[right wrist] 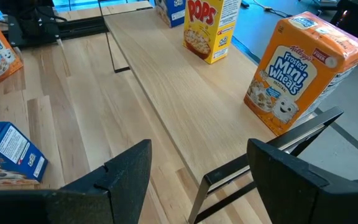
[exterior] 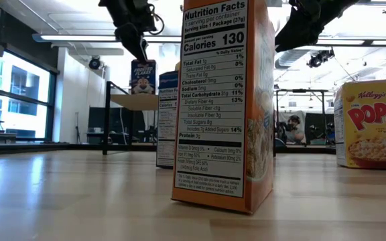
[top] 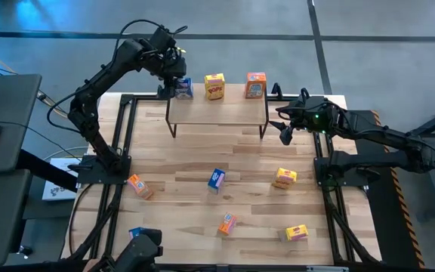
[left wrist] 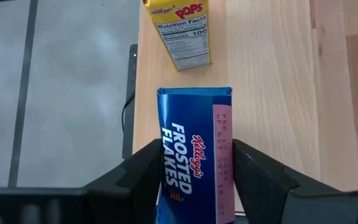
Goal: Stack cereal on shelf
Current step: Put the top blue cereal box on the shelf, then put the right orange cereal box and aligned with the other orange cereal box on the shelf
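From above, you are hovering the left gripper (top: 174, 81) over the small blue cardboard cereal box (top: 183, 88) standing at the left end of the light wooden shelf (top: 217, 109), near its edge; a nudge while lifting away could tip it off. The left wrist view is showing the fingers (left wrist: 143, 177) parted, flanking the upright box, long axis vertical. The right gripper (right wrist: 194, 180) is waiting open beside the shelf's right end.
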`<control>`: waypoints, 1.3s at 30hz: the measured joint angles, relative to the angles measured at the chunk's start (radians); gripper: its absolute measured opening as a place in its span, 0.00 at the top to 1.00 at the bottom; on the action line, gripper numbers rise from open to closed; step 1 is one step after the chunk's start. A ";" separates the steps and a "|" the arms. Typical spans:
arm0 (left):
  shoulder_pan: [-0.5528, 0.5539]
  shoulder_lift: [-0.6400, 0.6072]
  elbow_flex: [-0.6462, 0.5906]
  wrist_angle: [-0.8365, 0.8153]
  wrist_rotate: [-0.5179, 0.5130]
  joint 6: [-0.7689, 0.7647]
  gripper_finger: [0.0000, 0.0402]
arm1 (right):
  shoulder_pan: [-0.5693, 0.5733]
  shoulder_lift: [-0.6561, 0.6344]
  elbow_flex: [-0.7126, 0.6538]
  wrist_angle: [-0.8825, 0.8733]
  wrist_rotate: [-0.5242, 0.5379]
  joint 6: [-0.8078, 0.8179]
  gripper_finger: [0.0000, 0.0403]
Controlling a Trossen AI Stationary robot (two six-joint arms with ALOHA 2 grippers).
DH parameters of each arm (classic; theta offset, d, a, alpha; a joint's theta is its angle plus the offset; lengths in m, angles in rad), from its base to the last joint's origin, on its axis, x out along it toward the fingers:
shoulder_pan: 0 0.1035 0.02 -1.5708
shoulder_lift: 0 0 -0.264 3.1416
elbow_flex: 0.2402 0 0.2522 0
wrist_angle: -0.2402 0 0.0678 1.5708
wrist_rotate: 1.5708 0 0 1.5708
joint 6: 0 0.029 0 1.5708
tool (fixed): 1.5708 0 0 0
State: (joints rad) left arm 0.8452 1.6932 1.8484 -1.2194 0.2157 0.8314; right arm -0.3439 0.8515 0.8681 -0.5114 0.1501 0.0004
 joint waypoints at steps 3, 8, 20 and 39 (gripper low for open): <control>0.000 0.000 0.000 0.006 0.000 0.000 0.55 | 0.000 0.000 0.000 0.000 0.000 0.000 0.36; 0.000 0.000 0.000 0.009 -0.011 -0.007 0.52 | 0.000 0.000 0.000 0.000 0.000 0.000 0.36; 0.000 -0.002 0.000 0.041 -0.039 -0.022 0.43 | 0.000 0.000 0.000 0.000 0.000 0.000 0.36; -0.011 -0.096 0.000 0.035 -0.067 -0.170 0.43 | 0.000 0.000 0.000 0.000 0.000 0.000 0.36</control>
State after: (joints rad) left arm 0.8342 1.5972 1.8487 -1.1844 0.1484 0.6611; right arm -0.3441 0.8515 0.8684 -0.5114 0.1501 0.0002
